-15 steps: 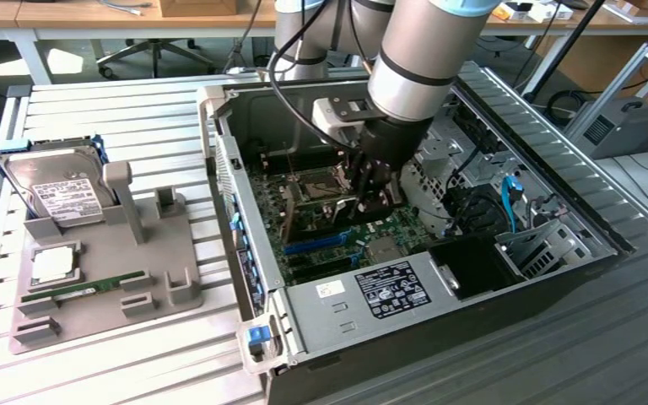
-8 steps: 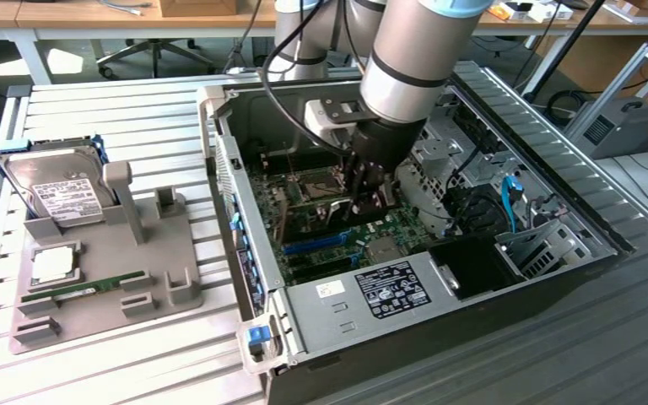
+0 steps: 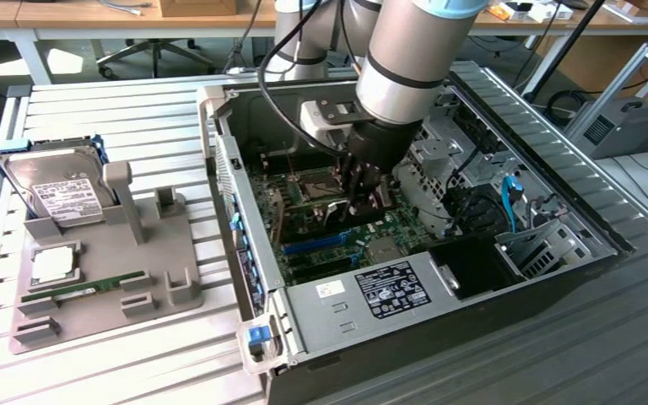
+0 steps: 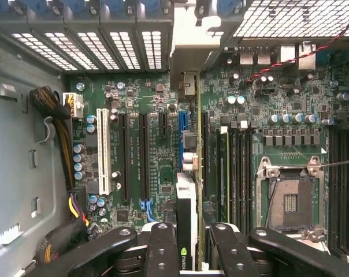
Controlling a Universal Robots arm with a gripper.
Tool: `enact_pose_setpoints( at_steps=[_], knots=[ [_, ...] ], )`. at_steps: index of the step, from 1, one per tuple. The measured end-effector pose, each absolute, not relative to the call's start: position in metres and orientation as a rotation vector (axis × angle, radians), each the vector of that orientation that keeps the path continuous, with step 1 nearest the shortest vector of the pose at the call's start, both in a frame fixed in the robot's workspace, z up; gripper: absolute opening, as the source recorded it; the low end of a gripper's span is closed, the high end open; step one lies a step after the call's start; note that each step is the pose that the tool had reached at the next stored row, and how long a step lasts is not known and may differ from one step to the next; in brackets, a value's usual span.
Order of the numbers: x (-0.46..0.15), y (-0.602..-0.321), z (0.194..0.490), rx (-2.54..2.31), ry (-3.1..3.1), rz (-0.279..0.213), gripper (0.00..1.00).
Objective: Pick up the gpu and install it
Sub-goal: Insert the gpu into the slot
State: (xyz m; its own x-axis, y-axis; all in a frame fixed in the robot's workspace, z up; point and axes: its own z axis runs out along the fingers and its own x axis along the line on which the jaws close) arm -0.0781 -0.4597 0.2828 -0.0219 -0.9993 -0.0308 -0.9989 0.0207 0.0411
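The gpu point(image 4: 187, 208) shows edge-on in the wrist view, a thin green card with a black cooler face. Its silver end bracket point(image 4: 189, 55) reaches toward the case's rear slot covers. My gripper point(image 4: 192, 254) is shut on it, with one black finger point(image 4: 162, 248) on each side of the card. The card stands upright over the green motherboard point(image 4: 157, 173), lined up along the expansion slots beside a blue slot point(image 4: 183, 121). I cannot tell whether its edge is in a slot. In the exterior view my gripper point(image 3: 364, 192) is deep inside the open computer case point(image 3: 526, 253), down near the motherboard.
A grey holder block point(image 3: 110, 278) on the exterior view's left carries a silver hard drive point(image 3: 60, 190) with blue rails and a narrow memory stick point(image 3: 82, 289). Inside the case are the CPU socket point(image 4: 290, 202), a cable bundle point(image 4: 59, 115), a white slot point(image 4: 103, 150) and drive cages point(image 3: 543, 245).
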Motion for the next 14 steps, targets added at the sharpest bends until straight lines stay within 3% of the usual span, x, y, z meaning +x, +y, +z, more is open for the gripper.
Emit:
enact_pose_setpoints(
  at_steps=[14],
  knots=[
    [-0.0822, -0.4597, 0.2806, 2.184, -2.231, -0.061, 0.27]
  ],
)
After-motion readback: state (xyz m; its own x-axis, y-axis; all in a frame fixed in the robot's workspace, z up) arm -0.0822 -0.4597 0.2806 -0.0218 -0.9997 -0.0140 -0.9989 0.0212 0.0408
